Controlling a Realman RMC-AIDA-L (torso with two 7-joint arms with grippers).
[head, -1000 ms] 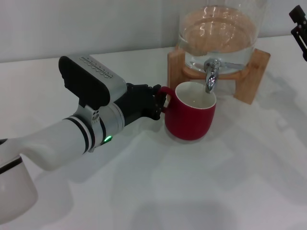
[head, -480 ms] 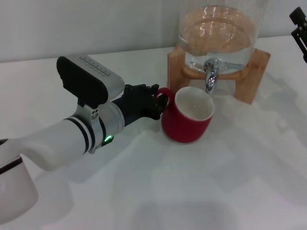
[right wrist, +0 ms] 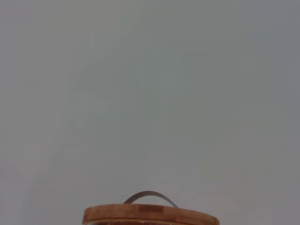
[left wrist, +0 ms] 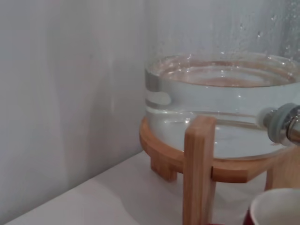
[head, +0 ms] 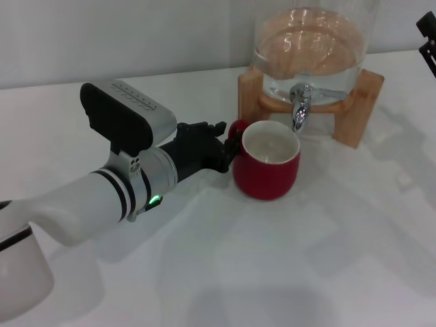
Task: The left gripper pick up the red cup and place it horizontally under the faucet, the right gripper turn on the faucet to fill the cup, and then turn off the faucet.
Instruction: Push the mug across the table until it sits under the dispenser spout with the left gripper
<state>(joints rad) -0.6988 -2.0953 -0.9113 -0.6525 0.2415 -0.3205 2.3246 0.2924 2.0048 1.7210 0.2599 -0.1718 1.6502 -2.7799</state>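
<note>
The red cup (head: 267,176) stands upright on the white table, its white inside showing, just in front of and a little left of the faucet (head: 300,111). My left gripper (head: 223,145), black on a thick white arm, is at the cup's left side, part open at the red loop handle (head: 238,128). The chrome faucet points down over the cup's far rim. In the left wrist view the faucet (left wrist: 287,127) shows at the edge and the cup's rim (left wrist: 276,212) in the corner. Only a black piece of my right gripper (head: 428,34) shows, high at the far right.
A glass water dispenser (head: 315,48) sits on a light wooden stand (head: 354,109) behind the cup, and both the dispenser (left wrist: 220,108) and the stand (left wrist: 199,164) are close in the left wrist view. The right wrist view shows the dispenser's wooden lid (right wrist: 150,214) and a grey wall.
The cup was tipped half a second ago and now stands upright again, nearly in the same spot. My left gripper turned slightly with the handle. The right gripper drew a little further out of view.
</note>
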